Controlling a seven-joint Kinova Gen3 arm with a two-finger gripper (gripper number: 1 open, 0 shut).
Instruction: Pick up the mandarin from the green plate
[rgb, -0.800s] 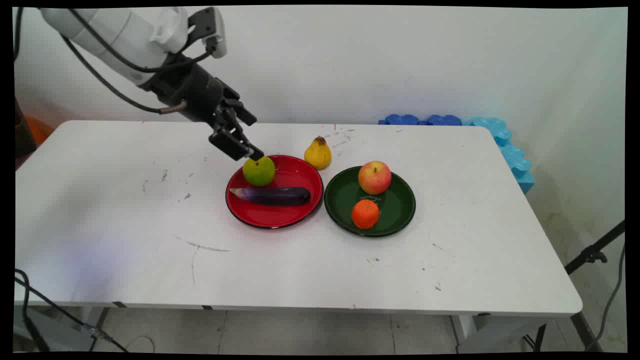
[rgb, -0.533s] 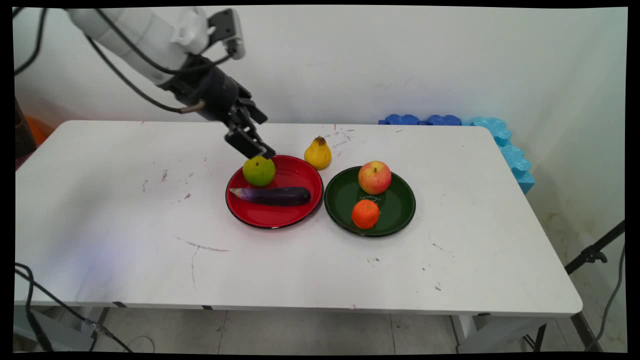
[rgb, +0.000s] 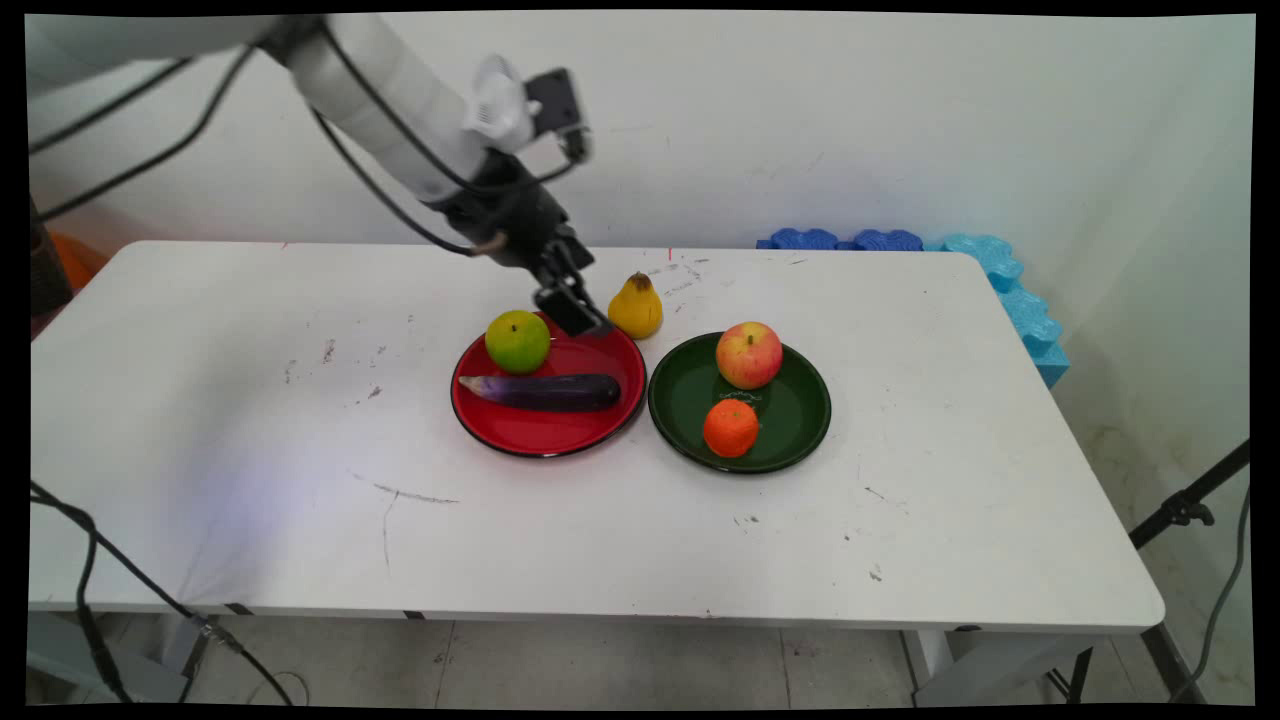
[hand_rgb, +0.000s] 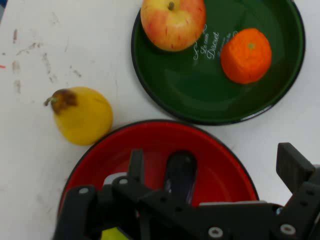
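White table (rgb: 250, 420): scuffed top with scattered dark marks; carries 2 plates and 5 pieces of fruit and vegetable.

Arm: white, reaching in from the upper left with black cables hanging from it, slanting down toward the table's far middle.

Red plate (rgb: 540, 430): round, dark-rimmed, near the table's middle. Holds 2 items. Its right rim lies just beside the green plate's left rim.

Green plate (rgb: 800, 420): round, dark green, with pale lettering on its floor in the hand view. Holds 2 items.

Gripper (rgb: 580, 318): black, 2 fingers, spread apart and holding nothing. Hangs over the far rim of the red plate, between the green apple and the pear, touching neither. In the hand view 1 finger (hand_rgb: 136, 162) stands over the red plate's floor, the other over bare table beside the plate's rim.

Eggplant (rgb: 545, 391): dark purple, long, lying crosswise on the red plate, pale stem end pointing left.

Red apple (rgb: 749, 354): red and yellow, stem up, at the far side of the green plate.

Green apple (rgb: 517, 341): stem up, at the far left of the red plate, just behind the eggplant.

Pear (rgb: 636, 306): yellow, brown at the stem end, lying on its side on bare table just beyond the red plate's far right rim.

Orange (rgb: 731, 428): at the near side of the green plate, apart from the red apple.
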